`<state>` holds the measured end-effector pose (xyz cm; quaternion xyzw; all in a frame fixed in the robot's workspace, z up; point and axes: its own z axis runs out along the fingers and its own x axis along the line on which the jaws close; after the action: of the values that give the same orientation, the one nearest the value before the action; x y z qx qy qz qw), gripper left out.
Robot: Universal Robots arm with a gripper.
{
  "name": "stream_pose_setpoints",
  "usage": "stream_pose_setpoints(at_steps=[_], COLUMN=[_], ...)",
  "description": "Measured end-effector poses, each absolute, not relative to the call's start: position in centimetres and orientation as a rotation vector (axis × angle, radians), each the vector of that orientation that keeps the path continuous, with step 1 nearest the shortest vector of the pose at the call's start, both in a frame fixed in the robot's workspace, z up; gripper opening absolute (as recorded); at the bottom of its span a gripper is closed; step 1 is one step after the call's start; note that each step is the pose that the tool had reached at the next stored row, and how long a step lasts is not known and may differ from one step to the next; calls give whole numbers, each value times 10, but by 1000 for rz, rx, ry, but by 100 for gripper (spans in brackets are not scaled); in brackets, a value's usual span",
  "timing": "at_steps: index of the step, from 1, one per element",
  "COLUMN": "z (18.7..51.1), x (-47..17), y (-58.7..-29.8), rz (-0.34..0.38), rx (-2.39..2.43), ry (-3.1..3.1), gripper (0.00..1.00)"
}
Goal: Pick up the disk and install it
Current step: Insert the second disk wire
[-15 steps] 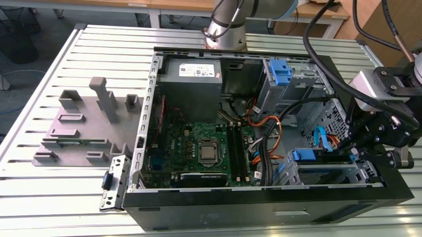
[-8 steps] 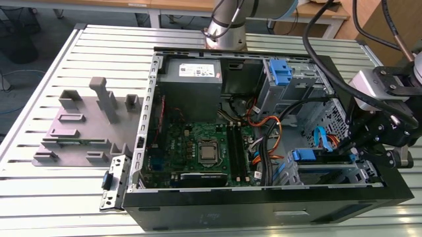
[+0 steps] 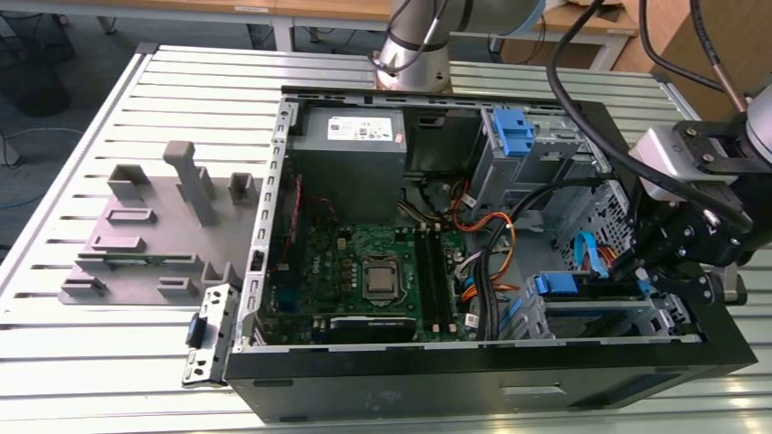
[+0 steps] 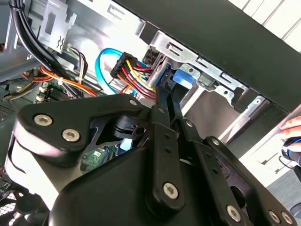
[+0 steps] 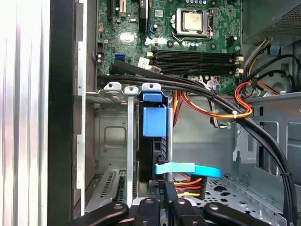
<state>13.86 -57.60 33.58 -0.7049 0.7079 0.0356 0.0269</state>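
Note:
The disk (image 3: 577,287) sits on edge in the metal drive cage (image 3: 603,318) at the near right corner of the open computer case. Its blue carrier tab (image 5: 154,120) sticks out of the slot. My gripper (image 3: 642,269) hangs over the case's right wall, right behind the disk. In the first wrist view the gripper (image 5: 163,190) has its black fingers (image 5: 172,193) drawn together at the disk's cable end. In the second wrist view the gripper (image 4: 168,92) points at the blue carrier (image 4: 181,78), fingertips against it, with nothing held between them.
Red, yellow and black power wires (image 5: 188,186) and a light blue data cable (image 5: 188,168) crowd the disk's connector end. Motherboard (image 3: 362,271), power supply (image 3: 350,136) and a bare blue bracket (image 3: 513,131) fill the case. A grey fixture (image 3: 157,226) lies left. A hand (image 4: 294,126) shows outside the case.

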Motion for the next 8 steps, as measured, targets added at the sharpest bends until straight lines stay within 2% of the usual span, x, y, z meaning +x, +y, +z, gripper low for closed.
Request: stream_pose_setpoints(at_steps=[8], z=[333], x=[138], y=[-575], rz=[109], rx=[-2178], ry=[2187], gripper=[17])
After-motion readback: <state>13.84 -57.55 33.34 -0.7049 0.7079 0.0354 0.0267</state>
